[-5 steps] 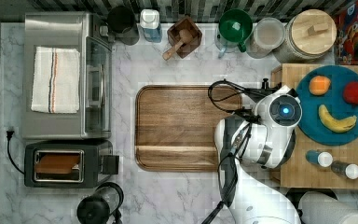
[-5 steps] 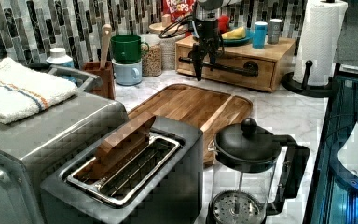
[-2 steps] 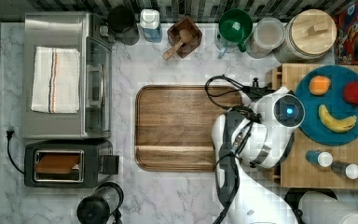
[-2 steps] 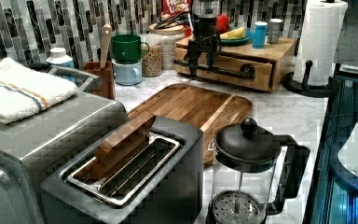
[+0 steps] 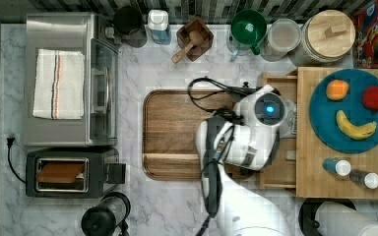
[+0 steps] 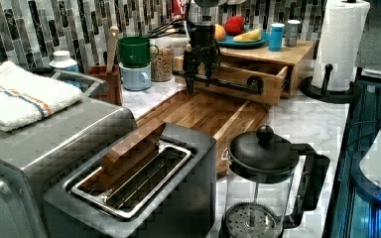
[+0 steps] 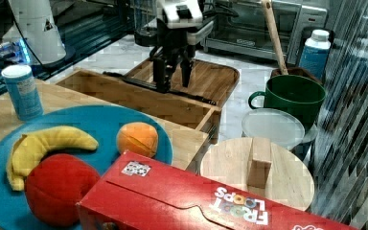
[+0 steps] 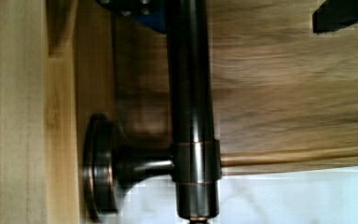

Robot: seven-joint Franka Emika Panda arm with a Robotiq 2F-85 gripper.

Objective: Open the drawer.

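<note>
The drawer (image 6: pixel 243 77) sits under the light-wood stand at the far right of the left view, and it is already pulled partway out: its front stands clear of the stand and a strip of plain wooden tray shows behind it. By my judgement the opening is well begun but not finished, since most of the tray is still under the stand's top. The gripper (image 6: pixel 198 74) comes down from above with one finger on each side of the black bar handle (image 6: pixel 223 83), near the handle's left end in the left view; the fingers are open around the bar, not gripping it. In front of the drawer lies the darker cutting board (image 6: pixel 203 111) on the marble table (image 6: pixel 297 124), and the handle overhangs the board's far edge. The right view shows what the left view hides: the open tray (image 7: pixel 124 81) from behind, with the gripper (image 7: pixel 172 76) beyond its front. The top view gives the layout, the drawer (image 5: pixel 280 169) jutting left from under the stand toward the cutting board (image 5: pixel 177 132), though the arm covers the gripper there. The wrist view alone shows the handle (image 8: pixel 191 93) close up, with its round mounting post (image 8: pixel 121 165) joined to the drawer front.
</note>
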